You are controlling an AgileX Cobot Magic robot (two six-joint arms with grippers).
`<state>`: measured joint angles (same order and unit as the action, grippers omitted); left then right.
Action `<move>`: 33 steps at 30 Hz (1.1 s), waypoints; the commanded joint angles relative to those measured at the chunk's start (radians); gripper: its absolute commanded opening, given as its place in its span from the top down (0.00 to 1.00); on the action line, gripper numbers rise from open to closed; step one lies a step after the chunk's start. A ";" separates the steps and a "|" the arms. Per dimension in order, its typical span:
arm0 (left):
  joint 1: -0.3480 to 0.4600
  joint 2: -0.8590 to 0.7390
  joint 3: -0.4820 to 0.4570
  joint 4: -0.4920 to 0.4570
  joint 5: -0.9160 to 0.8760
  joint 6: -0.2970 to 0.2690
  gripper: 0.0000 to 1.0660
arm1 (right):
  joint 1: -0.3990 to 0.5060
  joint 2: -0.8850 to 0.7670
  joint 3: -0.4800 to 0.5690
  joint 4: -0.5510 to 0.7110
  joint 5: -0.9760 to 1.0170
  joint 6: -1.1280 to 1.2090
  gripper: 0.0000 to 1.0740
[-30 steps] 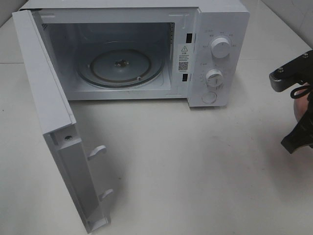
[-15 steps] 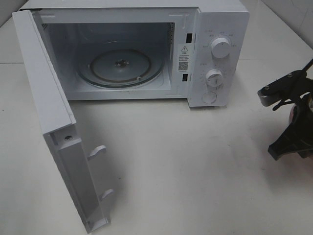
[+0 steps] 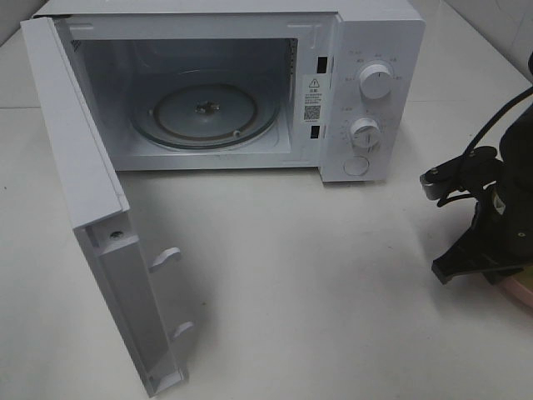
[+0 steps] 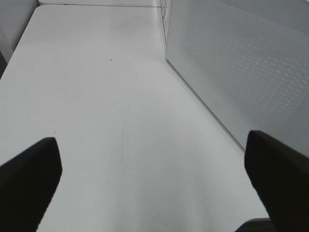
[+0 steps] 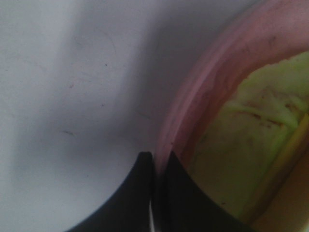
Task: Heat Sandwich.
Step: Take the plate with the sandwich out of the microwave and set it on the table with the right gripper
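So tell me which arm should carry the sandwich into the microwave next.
The right one, likely. Its pincer is already shut on the pink plate's rim, with the sandwich on it. The left pincer is open over bare table beside the microwave door, holding nothing.

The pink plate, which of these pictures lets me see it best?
The right wrist view: the pink plate fills much of it, its rim pinched in the shut right gripper, the sandwich on it. The exterior high view shows only a sliver of it by the arm. The left wrist view shows none.
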<state>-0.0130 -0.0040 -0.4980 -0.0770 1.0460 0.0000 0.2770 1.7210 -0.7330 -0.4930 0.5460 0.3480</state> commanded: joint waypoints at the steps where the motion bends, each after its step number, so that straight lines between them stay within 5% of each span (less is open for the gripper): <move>1: 0.002 -0.023 0.005 -0.001 -0.013 0.000 0.08 | -0.007 0.015 -0.002 -0.027 -0.004 0.013 0.99; 17: 0.002 -0.023 0.005 -0.001 -0.013 0.000 0.08 | -0.007 0.039 -0.002 -0.025 -0.019 0.017 0.92; 33: 0.002 -0.023 0.005 -0.001 -0.013 0.000 0.08 | -0.007 0.012 -0.003 -0.021 -0.013 0.016 0.60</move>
<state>-0.0130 -0.0040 -0.4980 -0.0770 1.0460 0.0000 0.2770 1.7520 -0.7330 -0.5080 0.5210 0.3550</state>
